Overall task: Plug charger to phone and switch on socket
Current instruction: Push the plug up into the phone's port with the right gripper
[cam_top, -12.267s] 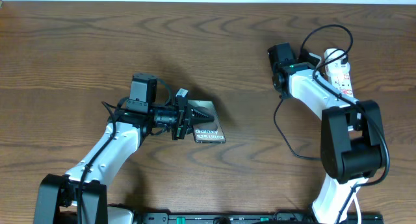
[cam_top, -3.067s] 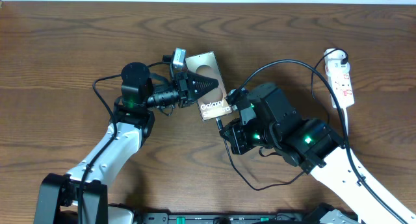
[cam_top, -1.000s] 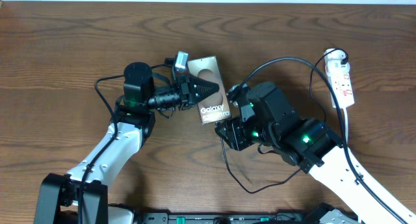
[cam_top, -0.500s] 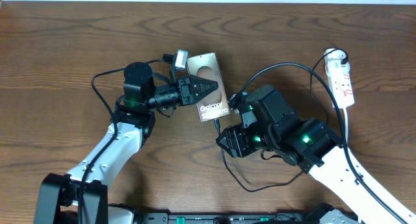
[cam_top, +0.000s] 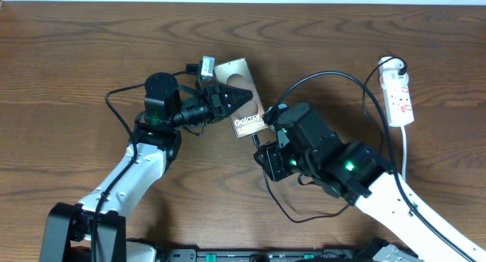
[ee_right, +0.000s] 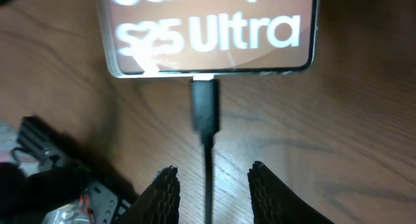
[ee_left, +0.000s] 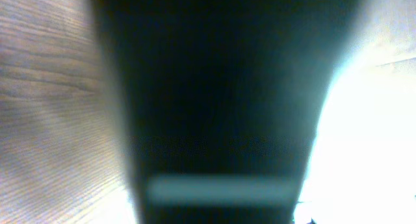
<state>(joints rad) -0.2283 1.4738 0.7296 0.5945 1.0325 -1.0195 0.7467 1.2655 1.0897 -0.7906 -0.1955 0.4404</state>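
Overhead is evenly lit and sharp, with soft shadows on the table [cam_top: 68, 72]. The left wrist view is a dark blur with blown-out glare at right. Right wrist: slightly soft, phone [ee_right: 208, 58] lettering glaring white.

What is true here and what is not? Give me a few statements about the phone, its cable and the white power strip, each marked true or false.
1. The left gripper is shut on the phone. True.
2. The plug tip of the charger meets the phone's bottom edge. True.
3. The right gripper squeezes the charger. False: its fingers stand apart, with the cable between them.
4. The socket touches the phone. False: it lies apart, near the right edge of the table.
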